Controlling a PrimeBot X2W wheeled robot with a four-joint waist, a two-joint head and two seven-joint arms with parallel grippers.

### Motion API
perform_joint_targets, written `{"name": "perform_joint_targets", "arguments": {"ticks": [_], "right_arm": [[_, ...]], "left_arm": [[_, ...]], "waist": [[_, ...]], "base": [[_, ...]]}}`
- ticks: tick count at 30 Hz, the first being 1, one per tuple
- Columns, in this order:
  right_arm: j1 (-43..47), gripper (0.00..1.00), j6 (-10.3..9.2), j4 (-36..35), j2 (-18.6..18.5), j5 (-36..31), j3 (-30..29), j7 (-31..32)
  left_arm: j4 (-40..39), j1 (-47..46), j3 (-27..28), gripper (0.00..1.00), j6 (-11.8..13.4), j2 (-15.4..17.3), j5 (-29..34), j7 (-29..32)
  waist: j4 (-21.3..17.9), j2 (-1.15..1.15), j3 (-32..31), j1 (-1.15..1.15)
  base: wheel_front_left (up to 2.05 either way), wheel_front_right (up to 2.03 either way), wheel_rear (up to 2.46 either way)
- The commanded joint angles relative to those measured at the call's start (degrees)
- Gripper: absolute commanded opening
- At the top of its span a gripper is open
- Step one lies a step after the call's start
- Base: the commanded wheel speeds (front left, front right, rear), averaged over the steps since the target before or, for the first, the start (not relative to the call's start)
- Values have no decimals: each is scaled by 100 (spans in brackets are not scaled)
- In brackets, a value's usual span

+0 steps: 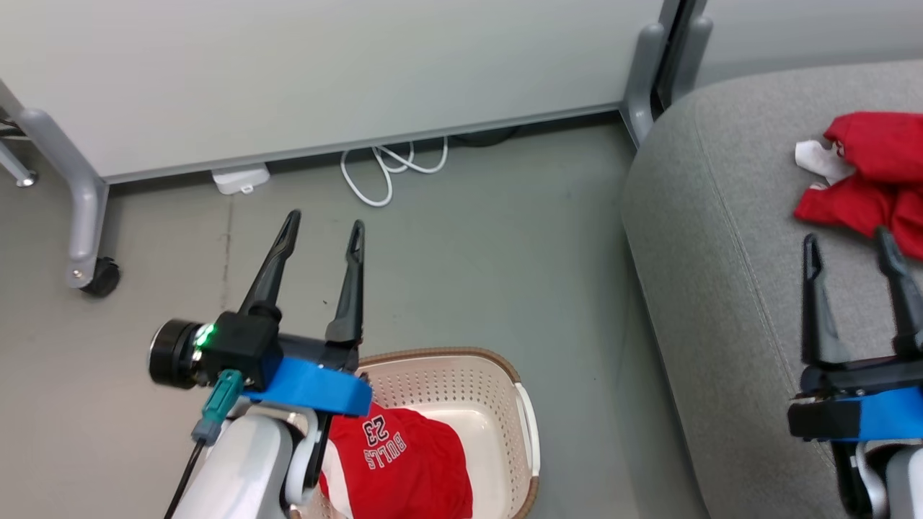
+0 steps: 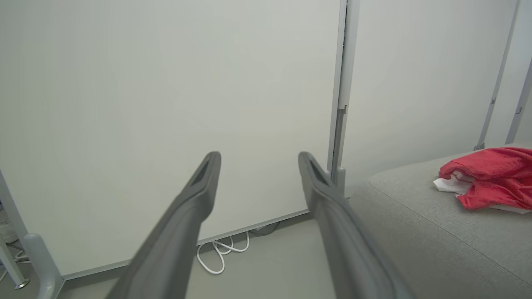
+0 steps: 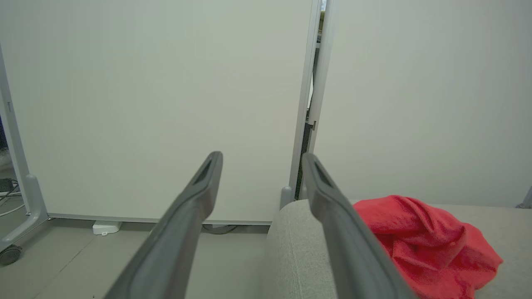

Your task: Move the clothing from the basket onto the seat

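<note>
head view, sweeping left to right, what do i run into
black caster wheel on the grey partition leg → left gripper with two dark fingers → cream-white perforated plastic basket holding the red BULLS 23 jersey → large light-grey fabric seat → crumpled red garment with a white tag, lying on it

The basket point(image 1: 461, 371) sits on the floor point(image 1: 505, 252) behind the left gripper point(image 1: 324, 220) and its jaws, partly under its wrist, with the jersey point(image 1: 404, 461) inside, toward the basket's left side. The seat point(image 1: 721, 216) lies right of those jaws; the right gripper point(image 1: 848, 238) hangs over it. The tagged garment point(image 1: 872, 180) lies on the seat just ahead of the right jaws. Ahead of the left jaws a looped cable point(image 1: 389, 173) lies at the foot of the partition panel point(image 1: 324, 65), with a small box point(image 1: 240, 178) to the cable's left. A caster point(image 1: 101, 277) stands left of the jaws.
</note>
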Motion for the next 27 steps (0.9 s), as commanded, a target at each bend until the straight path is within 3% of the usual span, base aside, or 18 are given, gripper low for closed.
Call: {"name": "perform_joint_targets", "arguments": {"ticks": [1, 14, 27], "right_arm": [[83, 100, 3, 36, 28, 18, 32, -4], [430, 100, 3, 456, 374, 141, 394, -4], [638, 100, 3, 693, 509, 31, 391, -4]], "left_arm": [[-33, 106, 81, 100, -44, -32, 65, -15], [-149, 1046, 1244, 100, -597, -476, 618, -15], [-18, 1331, 1613, 100, -840, -641, 843, -15]], "waist": [[112, 0, -135, 1], [455, 0, -535, 1], [651, 0, -743, 1]], "base": [[0, 0, 0], [0, 0, 0], [0, 0, 0]]}}
